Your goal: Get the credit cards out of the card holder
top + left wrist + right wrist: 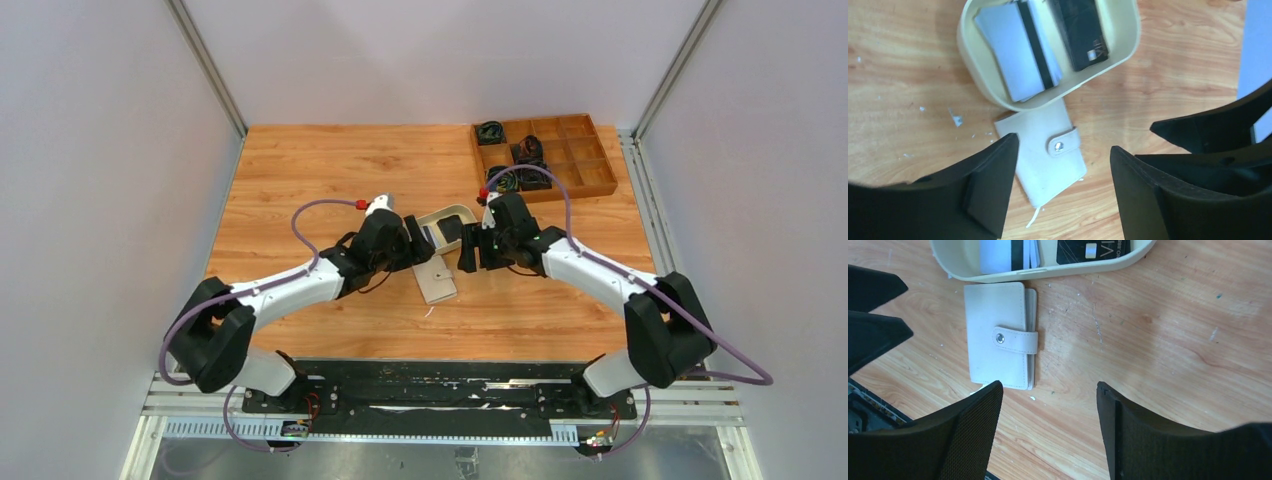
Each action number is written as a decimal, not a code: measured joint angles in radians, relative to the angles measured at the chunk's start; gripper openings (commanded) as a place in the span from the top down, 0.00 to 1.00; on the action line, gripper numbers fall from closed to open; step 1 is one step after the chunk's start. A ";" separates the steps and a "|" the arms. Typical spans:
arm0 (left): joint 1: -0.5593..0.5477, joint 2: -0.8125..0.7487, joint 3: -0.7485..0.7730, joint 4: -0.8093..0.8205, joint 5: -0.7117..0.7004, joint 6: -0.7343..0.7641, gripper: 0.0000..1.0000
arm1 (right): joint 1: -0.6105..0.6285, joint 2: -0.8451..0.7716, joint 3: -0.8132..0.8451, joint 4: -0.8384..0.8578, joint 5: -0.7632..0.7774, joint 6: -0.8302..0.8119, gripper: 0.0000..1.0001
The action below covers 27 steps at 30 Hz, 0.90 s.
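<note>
Lying snapped shut and flat on the wooden table, the small cream-beige bifold card holder sits tucked against the oval cream tray. The tray keeps a white striped credit card and a black credit card gathered together (so the emptying looks finished, I judge). The left gripper hangs over the tray's left end, and the right gripper hovers just beside the holder, both spread wide and gripping nothing.

Wooden table: card holder, oval tray, compartment box.
</note>
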 measured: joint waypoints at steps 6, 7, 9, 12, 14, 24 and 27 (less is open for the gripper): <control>0.001 -0.104 0.042 -0.095 -0.018 0.144 0.00 | -0.010 -0.084 0.000 -0.005 0.018 -0.031 0.27; 0.002 -0.128 0.042 -0.117 -0.029 0.169 0.00 | -0.013 -0.094 0.000 -0.005 0.026 -0.033 0.27; 0.014 -0.182 0.041 -0.164 -0.050 0.222 0.00 | -0.020 -0.124 0.000 -0.013 0.056 -0.039 0.27; 0.068 -0.261 0.037 -0.203 -0.070 0.290 0.00 | -0.027 -0.153 0.000 -0.029 0.091 -0.035 0.24; 0.117 -0.312 0.029 -0.208 -0.077 0.331 0.00 | -0.029 -0.167 0.000 -0.041 0.118 -0.027 0.24; 0.320 -0.525 -0.090 -0.206 -0.075 0.455 0.00 | -0.039 -0.295 -0.009 -0.095 0.404 0.021 0.16; 0.370 -0.565 -0.095 -0.199 -0.074 0.488 0.00 | -0.042 -0.315 -0.010 -0.107 0.481 0.025 0.16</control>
